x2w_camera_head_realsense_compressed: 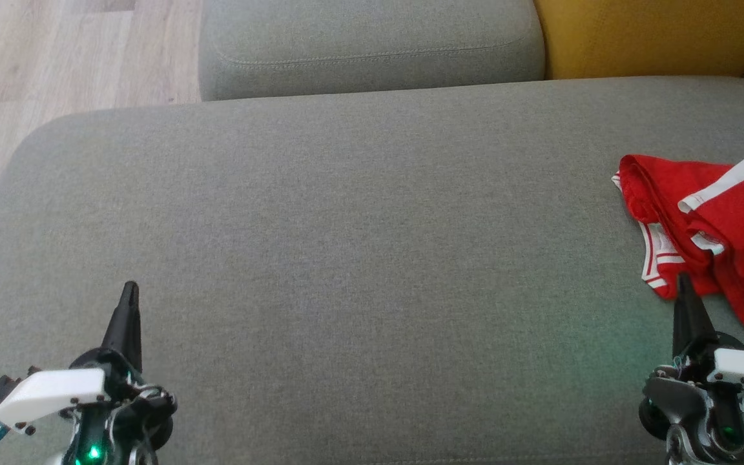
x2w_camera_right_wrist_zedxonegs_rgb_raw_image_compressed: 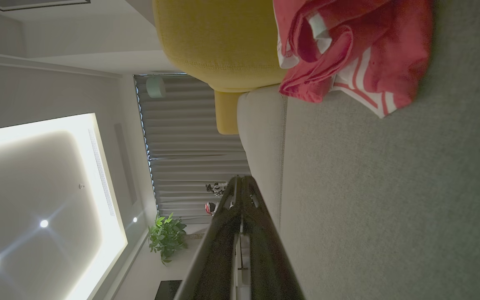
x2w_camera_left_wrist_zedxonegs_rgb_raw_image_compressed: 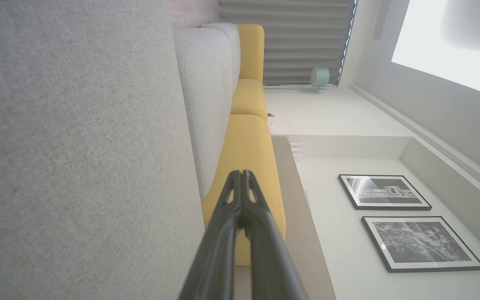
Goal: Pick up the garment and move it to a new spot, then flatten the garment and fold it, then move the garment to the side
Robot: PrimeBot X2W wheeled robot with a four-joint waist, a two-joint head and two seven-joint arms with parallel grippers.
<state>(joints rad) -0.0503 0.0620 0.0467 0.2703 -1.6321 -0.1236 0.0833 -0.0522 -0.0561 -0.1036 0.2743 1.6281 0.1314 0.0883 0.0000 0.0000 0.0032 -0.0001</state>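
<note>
Crumpled red garment [x2w_camera_head_realsense_compressed: 714,226] with white trim and stripes lies at the right edge of the grey sofa seat [x2w_camera_head_realsense_compressed: 346,258], partly cut off by the head view. Right gripper [x2w_camera_head_realsense_compressed: 683,281] sits by the front right corner, fingers pressed together, holding nothing. Its tip is just at the garment's near hem; contact unclear. Left gripper [x2w_camera_head_realsense_compressed: 130,289] is near the front left corner, also closed and empty, well apart from the garment. Yellow cushion [x2w_camera_head_realsense_compressed: 643,32] is behind the seat's back right corner, and wood floor [x2w_camera_head_realsense_compressed: 36,58] is off the left edge.
</note>
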